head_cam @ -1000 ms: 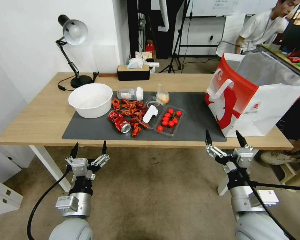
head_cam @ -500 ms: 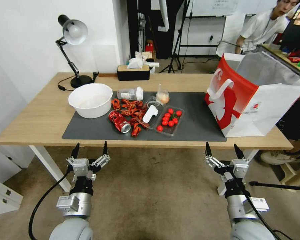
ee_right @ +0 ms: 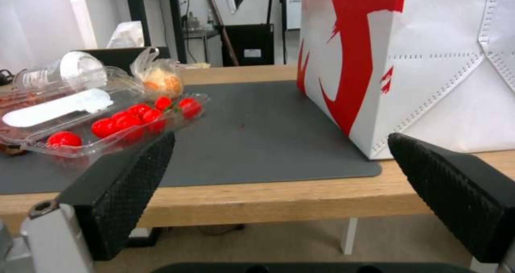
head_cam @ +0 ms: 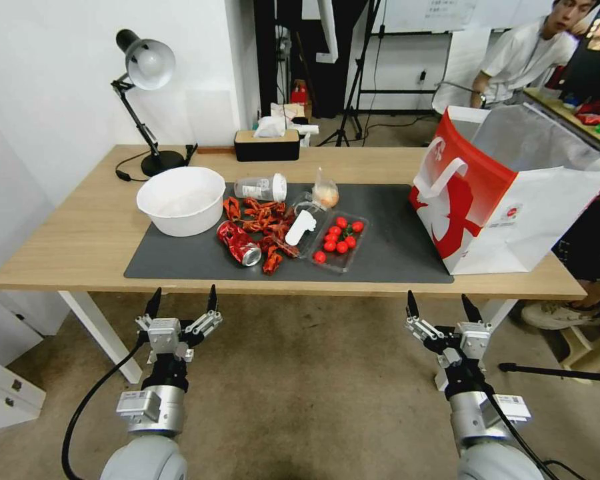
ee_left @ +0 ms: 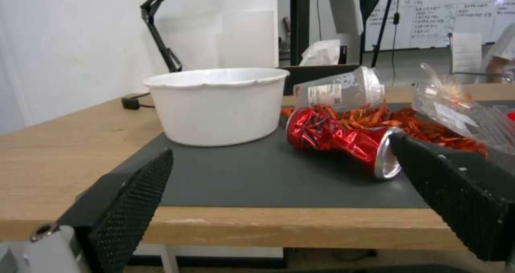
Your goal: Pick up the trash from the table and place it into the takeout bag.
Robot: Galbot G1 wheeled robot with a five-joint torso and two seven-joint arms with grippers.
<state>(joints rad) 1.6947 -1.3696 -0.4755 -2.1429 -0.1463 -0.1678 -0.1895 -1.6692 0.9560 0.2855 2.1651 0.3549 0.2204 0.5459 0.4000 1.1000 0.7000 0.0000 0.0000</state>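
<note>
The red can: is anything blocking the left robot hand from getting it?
Nothing visible does. The crushed red can lies near the mat's front edge, straight ahead of the open left gripper, which is short of the table edge.

Trash (head_cam: 273,223) on mat (head_cam: 393,253) mid-table (head_cam: 67,247); takeout bag (head_cam: 500,193) right of it.

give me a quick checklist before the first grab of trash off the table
1. Left end effector open and empty, short of the table edge: ok.
2. Right end effector open and empty, also short of the table: ok.
3. Takeout bag upright, mouth open: ok.
4. Crushed red can lying on the mat near the front, nothing on top: ok.
5. Clear cup on its side behind the red scraps, lid on: ok.
6. Room inside the bag: cannot tell.
</note>
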